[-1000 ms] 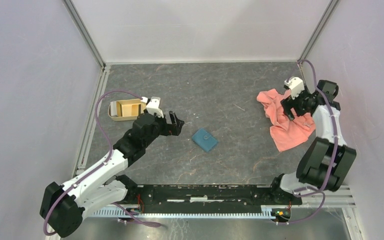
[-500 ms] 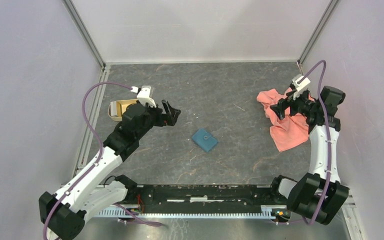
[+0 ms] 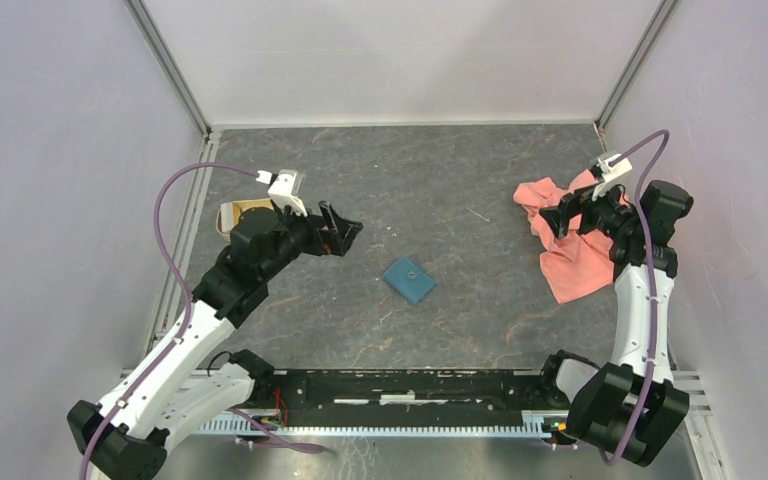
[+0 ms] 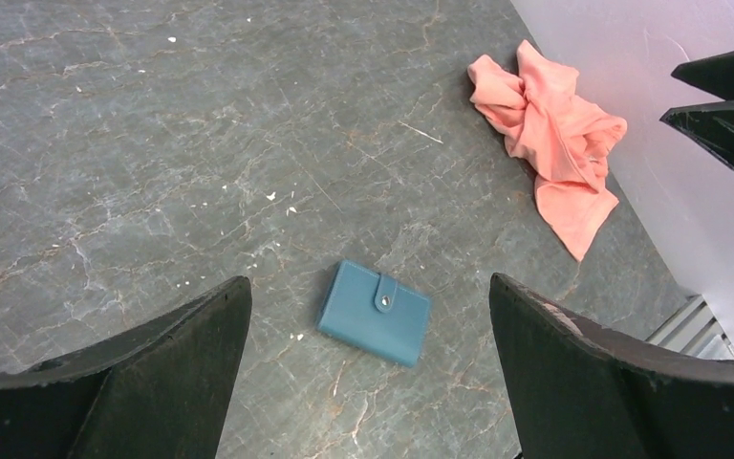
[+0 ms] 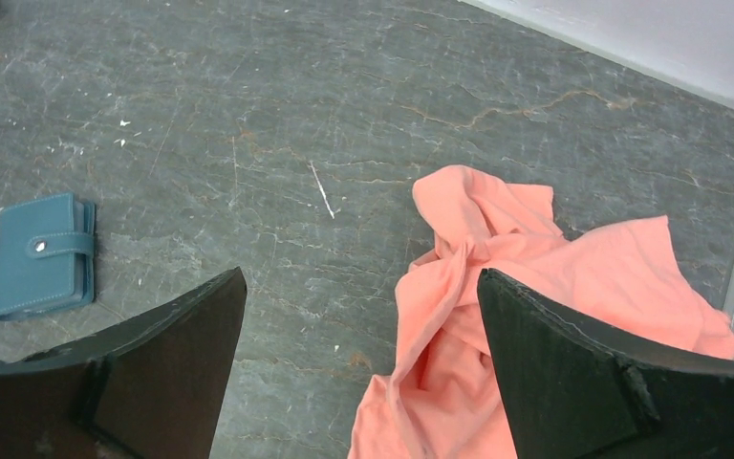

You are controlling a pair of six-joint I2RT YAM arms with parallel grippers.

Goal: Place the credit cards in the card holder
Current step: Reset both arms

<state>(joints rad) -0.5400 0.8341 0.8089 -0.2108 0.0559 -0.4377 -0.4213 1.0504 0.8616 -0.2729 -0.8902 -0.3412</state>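
Observation:
The teal-blue card holder (image 3: 409, 279) lies closed on the grey table at the middle, its snap button up. It also shows in the left wrist view (image 4: 375, 312) and in the right wrist view (image 5: 44, 254). My left gripper (image 3: 343, 230) is open and empty, raised above the table to the left of the holder. My right gripper (image 3: 560, 214) is open and empty, raised over the left part of the salmon-pink cloth (image 3: 572, 245). No credit cards are in view.
A tan oval tray (image 3: 237, 213) stands at the left behind my left arm, mostly hidden by it. The pink cloth (image 5: 526, 316) lies crumpled by the right wall. Metal rails run along the table's edges.
Both arms have risen and stretched upward. The left gripper moved slightly up and back; the right gripper swung left over the cloth's edge. The card holder has not moved.

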